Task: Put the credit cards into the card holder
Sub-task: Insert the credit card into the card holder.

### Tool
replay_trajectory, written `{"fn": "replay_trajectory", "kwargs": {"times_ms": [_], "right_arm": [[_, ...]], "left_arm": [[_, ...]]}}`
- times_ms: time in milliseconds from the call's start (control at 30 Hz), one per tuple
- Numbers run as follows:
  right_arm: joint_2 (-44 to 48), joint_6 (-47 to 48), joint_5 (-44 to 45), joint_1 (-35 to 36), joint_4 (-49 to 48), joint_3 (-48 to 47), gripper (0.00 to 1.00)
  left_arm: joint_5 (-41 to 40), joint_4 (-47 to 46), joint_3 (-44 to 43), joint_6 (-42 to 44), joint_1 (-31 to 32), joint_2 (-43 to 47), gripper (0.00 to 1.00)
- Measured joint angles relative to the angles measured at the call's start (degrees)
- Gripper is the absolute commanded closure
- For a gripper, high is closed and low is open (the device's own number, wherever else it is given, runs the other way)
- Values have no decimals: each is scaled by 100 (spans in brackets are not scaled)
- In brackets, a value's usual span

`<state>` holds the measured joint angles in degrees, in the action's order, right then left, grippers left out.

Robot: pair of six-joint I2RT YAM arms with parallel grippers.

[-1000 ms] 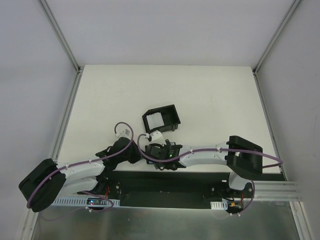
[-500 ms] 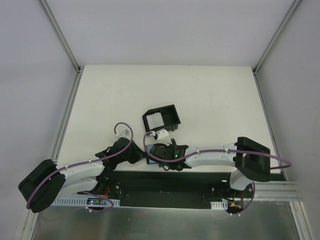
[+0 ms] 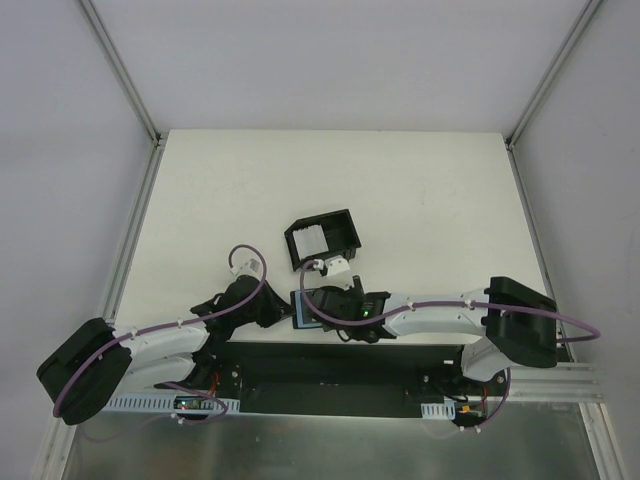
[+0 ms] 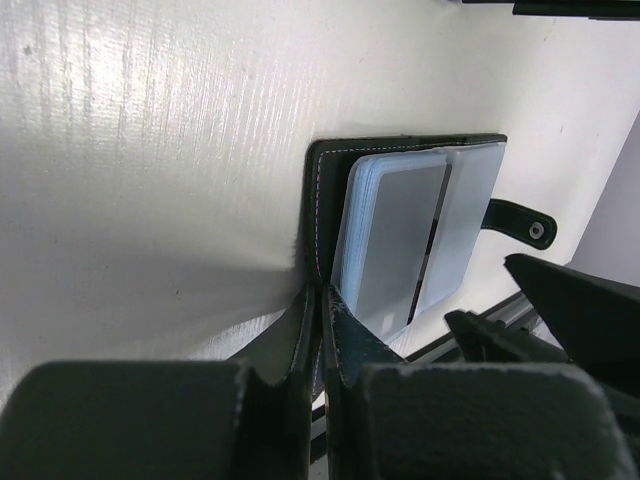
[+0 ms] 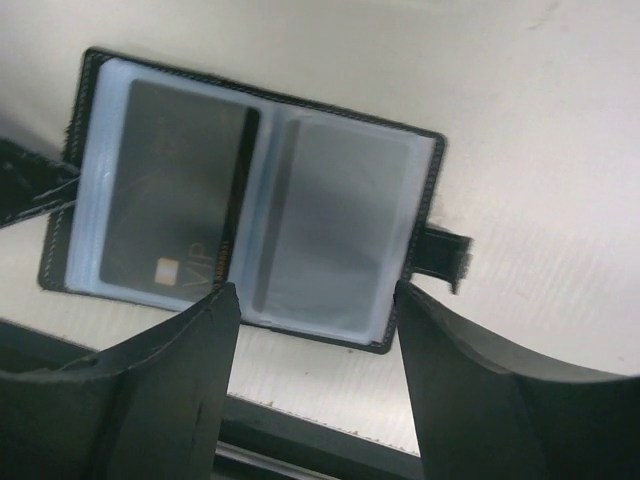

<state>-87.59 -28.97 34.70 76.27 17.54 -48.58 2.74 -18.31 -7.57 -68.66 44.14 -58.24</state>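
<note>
Left jaws clamp the wallet (image 5: 250, 190) by its cover edge to pin it open flat on the counter (image 3: 420, 200) near the arms; right jaws open and empty over it, free to fetch cards (image 3: 312, 240) from the box (image 3: 340, 240)

Two arms, the left arm (image 3: 160, 340) and the right arm (image 3: 440, 312), meet at one open card holder (image 5: 250, 195), with one card marked VIP (image 5: 175, 200) showing inside it. Just beyond the card holder sits one black box (image 3: 318, 217) holding one stack of credit cards (image 3: 310, 240), number unclear.
</note>
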Motion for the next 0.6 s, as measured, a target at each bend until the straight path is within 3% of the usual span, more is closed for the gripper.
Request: {"fn": "replay_trajectory", "kwargs": {"times_ms": [600], "right_arm": [[-702, 870, -872, 162, -538, -291, 32]], "left_arm": [[0, -39, 0, 0, 0, -26, 100]]}}
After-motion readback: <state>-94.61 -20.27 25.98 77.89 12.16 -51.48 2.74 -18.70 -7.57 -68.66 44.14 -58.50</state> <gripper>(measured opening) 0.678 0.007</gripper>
